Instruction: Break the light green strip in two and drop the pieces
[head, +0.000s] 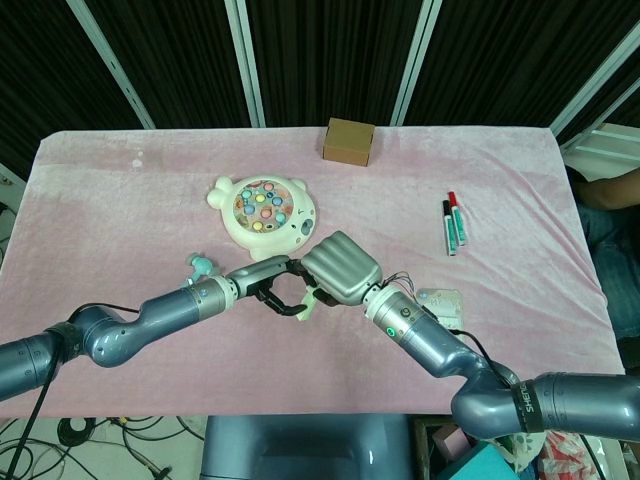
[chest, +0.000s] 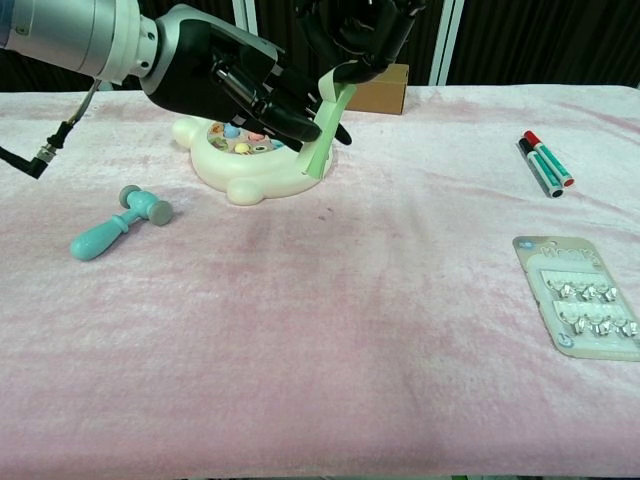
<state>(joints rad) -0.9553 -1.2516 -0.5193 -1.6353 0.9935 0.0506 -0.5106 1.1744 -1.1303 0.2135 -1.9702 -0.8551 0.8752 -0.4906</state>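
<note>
Both robot hands on the strip (chest: 325, 128), held above the tabletop (chest: 330, 330) in front of the toy (chest: 245, 165). Left robot hand (chest: 235, 85) grips its lower part, right robot hand (chest: 360, 35) pinches the top end from above. Strip bowed between them, still in one piece

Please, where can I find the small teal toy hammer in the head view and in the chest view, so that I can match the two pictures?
Head view: the teal toy hammer shows only partly, left of centre, just above the left forearm.
Chest view: it lies in full on the pink cloth at the left, apart from both hands.
Shared landmark: the cream toy game, just beyond the hammer in both views.
</note>
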